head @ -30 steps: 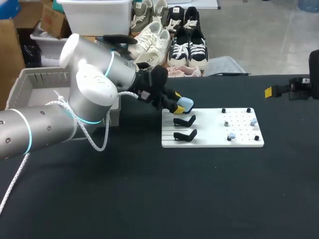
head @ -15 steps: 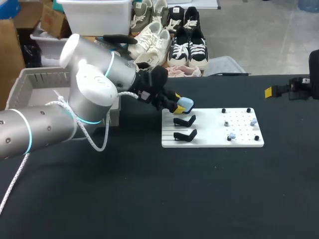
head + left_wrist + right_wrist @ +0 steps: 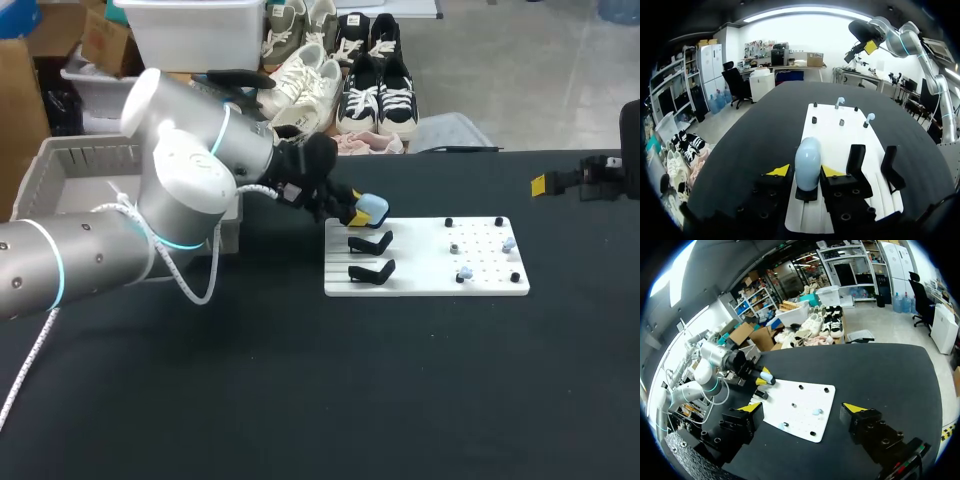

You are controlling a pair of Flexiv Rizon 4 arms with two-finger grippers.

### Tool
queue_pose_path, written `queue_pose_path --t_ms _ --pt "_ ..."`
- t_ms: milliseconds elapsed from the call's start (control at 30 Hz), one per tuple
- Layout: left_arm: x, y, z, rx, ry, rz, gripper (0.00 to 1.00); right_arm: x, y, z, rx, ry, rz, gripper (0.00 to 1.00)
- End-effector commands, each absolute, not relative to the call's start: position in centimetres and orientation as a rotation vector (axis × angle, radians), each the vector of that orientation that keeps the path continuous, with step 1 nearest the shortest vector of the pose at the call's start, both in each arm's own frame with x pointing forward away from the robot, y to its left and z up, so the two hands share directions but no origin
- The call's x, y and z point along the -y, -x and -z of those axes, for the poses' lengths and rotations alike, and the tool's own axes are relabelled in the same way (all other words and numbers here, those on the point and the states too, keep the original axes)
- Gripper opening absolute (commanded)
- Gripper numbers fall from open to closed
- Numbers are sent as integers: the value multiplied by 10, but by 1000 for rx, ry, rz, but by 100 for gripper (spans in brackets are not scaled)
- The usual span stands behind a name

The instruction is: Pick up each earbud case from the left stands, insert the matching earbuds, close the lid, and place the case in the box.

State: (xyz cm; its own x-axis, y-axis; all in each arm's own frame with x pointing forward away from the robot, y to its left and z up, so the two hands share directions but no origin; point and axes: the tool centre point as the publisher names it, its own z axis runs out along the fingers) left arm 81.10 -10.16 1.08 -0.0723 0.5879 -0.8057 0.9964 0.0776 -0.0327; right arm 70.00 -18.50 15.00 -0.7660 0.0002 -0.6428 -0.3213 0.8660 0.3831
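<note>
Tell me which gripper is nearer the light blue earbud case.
Left. The left gripper is right at the earbud case. The right gripper hangs far off, beyond the other end of the white board.

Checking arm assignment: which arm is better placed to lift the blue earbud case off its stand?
Left. The left gripper sits right at the light blue case; the right gripper hangs open far off, beyond the white board.
</note>
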Motion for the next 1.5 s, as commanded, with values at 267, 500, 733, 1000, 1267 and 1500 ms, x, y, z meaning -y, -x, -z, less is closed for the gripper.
queue_pose_path --t_ms 267,500,733,1000,1267,1500 --pt "102 -810 -12 -1728 -1584 841 9 185 -700 -150 -2374 231 -636 100" --pt "100 -805 -18 -1726 -1577 849 0 185 -700 -150 -2374 231 -636 100" --pt "98 -804 -37 -1749 -1563 836 0 185 -700 -150 -2374 231 -636 100" --pt "97 -798 -66 -1750 -1579 812 0 185 -700 -150 -2374 231 -636 100" --pt "91 -796 -93 -1726 -1531 820 0 185 -700 -150 -2374 231 -636 100" --pt "77 -793 -97 -1726 -1526 790 0 185 -700 -150 -2374 231 -636 100"
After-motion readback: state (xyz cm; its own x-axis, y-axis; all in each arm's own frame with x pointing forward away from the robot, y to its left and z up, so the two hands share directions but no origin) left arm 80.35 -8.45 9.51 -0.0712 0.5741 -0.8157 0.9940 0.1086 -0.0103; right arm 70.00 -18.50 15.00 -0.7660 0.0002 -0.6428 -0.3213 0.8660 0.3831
